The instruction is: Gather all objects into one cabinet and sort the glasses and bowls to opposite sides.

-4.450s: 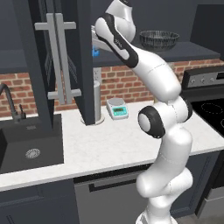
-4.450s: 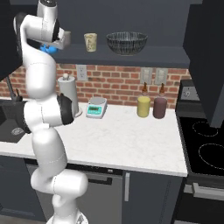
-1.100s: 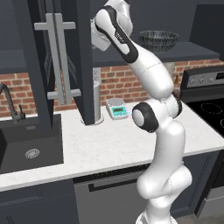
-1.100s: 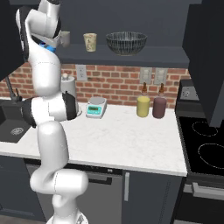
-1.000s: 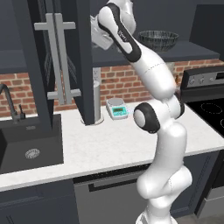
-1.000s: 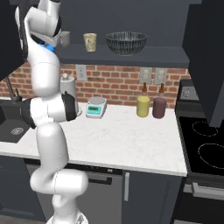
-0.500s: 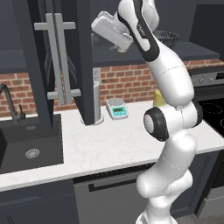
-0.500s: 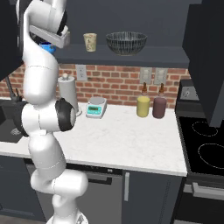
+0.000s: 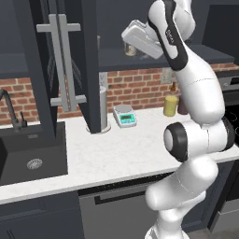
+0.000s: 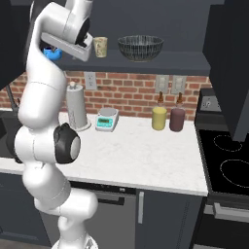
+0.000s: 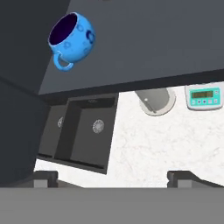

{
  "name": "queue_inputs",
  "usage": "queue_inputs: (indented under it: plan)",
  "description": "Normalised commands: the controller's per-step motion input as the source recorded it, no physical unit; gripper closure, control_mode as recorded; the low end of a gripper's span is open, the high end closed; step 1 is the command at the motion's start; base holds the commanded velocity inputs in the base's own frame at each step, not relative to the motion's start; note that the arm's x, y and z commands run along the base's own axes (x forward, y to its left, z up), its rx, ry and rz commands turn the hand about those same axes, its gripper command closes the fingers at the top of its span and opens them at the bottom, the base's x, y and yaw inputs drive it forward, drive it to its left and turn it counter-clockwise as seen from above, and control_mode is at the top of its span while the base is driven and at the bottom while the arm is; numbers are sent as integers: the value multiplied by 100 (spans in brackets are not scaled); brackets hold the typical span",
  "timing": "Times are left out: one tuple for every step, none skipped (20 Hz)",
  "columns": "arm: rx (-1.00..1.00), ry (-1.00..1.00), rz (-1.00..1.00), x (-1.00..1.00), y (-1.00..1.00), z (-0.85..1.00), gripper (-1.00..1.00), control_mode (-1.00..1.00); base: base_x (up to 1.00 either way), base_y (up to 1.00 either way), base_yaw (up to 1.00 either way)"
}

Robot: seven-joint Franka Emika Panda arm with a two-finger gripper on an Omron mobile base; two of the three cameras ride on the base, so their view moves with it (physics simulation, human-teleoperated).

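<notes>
Gripper (image 11: 112, 175) jaws are being held wide apart with nothing between them, above the cabinet shelf (image 11: 144, 48). Beyond them, the blue mug (image 11: 72, 38) is sitting on that shelf, left end. Further right, the cream tumbler (image 10: 100, 47) and mesh bowl (image 10: 140, 47) are being carried by it.
</notes>
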Motion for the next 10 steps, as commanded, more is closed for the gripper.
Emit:
queue_inputs:
  plan:
    - [-2, -1, -7, 0, -67, 0, -100, -100, 0, 0, 0]
    - [-1, -1, -7, 0, -61, 0, -100, -100, 0, 0, 0]
    - [0, -1, -7, 0, -44, 0, -100, -100, 0, 0, 0]
    - [0, -1, -5, 0, 0, 0, -100, -100, 0, 0, 0]
    - [0, 0, -2, 0, 0, 0, -100, -100, 0, 0, 0]
    - [0, 0, 0, 0, 0, 0, -100, -100, 0, 0, 0]
    - [0, 0, 0, 0, 0, 0, -100, -100, 0, 0, 0]
    - [0, 0, 1, 0, -24, 0, -100, -100, 0, 0, 0]
    - [-1, 0, 0, 0, -23, 0, -100, -100, 0, 0, 0]
    - [-5, 0, 0, 0, -34, 0, -100, -100, 0, 0, 0]
